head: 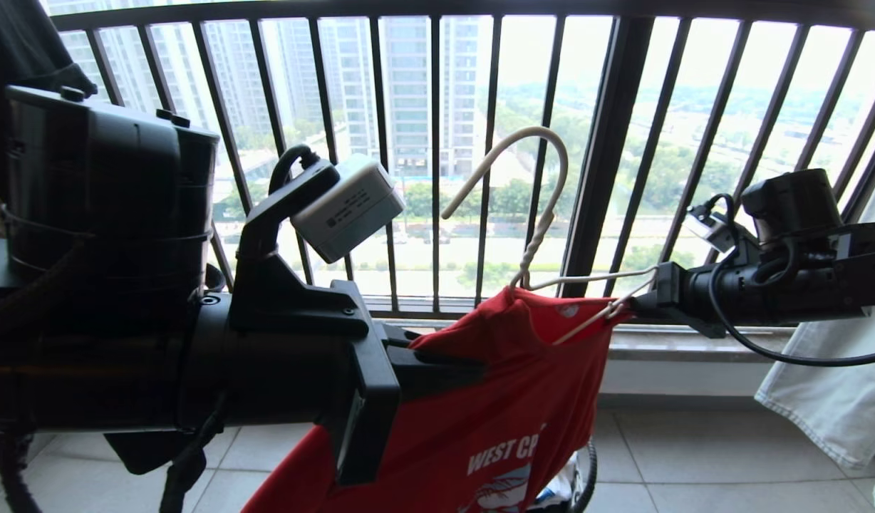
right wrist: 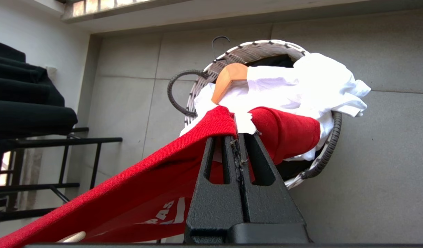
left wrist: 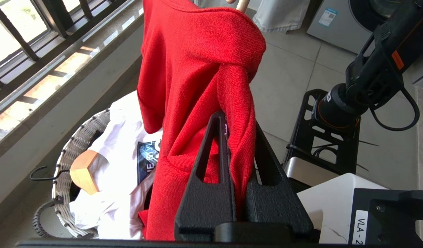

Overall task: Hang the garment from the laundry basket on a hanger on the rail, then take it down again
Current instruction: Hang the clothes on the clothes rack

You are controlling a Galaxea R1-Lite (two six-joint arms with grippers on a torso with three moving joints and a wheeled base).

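Note:
The red garment [head: 494, 413] with white "WEST" lettering hangs between my two grippers, its neck threaded on the thin white hanger [head: 544, 214], whose hook points up in front of the window bars. My left gripper [head: 437, 356] is shut on a bunched fold of the red cloth [left wrist: 197, 69], jaws tight around it [left wrist: 237, 119]. My right gripper [head: 633, 306] is shut on the garment's neck edge where the red cloth [right wrist: 146, 172] drapes over the jaw tips [right wrist: 238, 136]. The laundry basket [right wrist: 259, 46] stands on the floor below [left wrist: 77, 141]. The rail is out of view.
In the basket lie a white printed T-shirt [left wrist: 118, 162] and a wooden hanger [left wrist: 82, 170]. The dark barred window railing [head: 608, 142] is just ahead. A white cloth [head: 829, 385] hangs at the right. A black garment on a dark rack [right wrist: 25, 103] stands nearby.

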